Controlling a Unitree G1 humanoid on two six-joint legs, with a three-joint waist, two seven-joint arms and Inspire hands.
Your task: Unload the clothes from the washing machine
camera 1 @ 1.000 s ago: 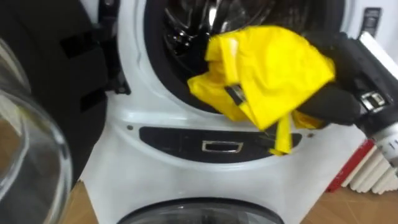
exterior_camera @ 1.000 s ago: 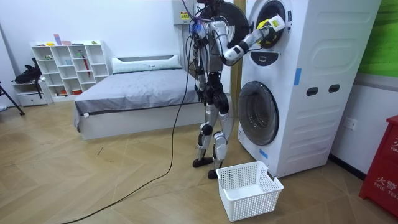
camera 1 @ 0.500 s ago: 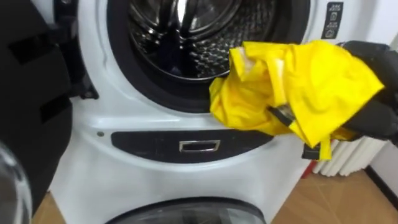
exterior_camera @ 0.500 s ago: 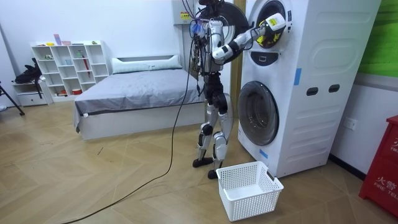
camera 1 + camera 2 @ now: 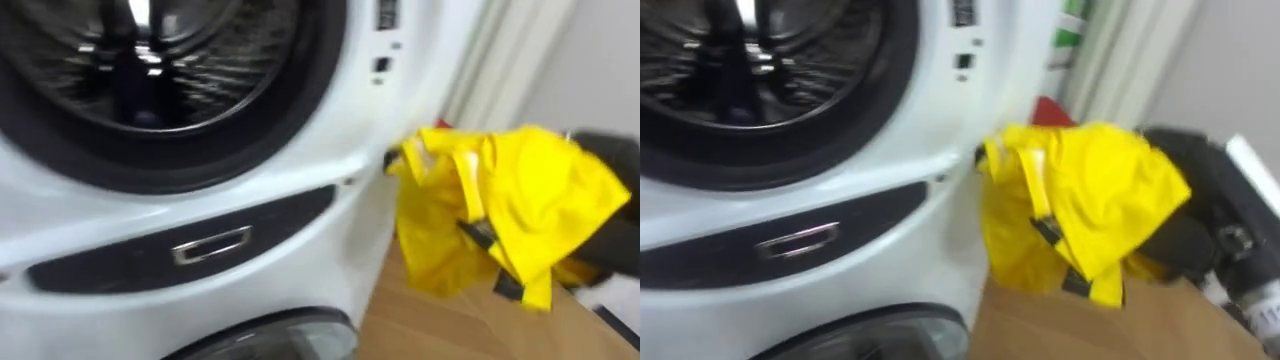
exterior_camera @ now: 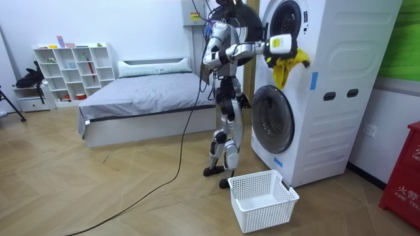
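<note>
Room view had the robot standing upright in front of the washing machine (image 6: 328,92), right arm stretched out high and the left hand (image 6: 243,100) down by its hip. The yellow garment (image 5: 1080,190) was clear of the upper drum (image 5: 130,60), hanging in the air just beside the machine's front. The right hand (image 5: 1205,200) looked closed on it, dark fingers curled into the cloth, though most of the fabric draped over them.

My guess was the carry-to-basket bit came next. The basket (image 6: 262,200) sat on the floor by the robot's feet, well below the hand. I'd have held that grip firm, swung the loose hanging tail away from the machine so nothing snagged, bent down low, and only let go over the middle of the basket.
</note>
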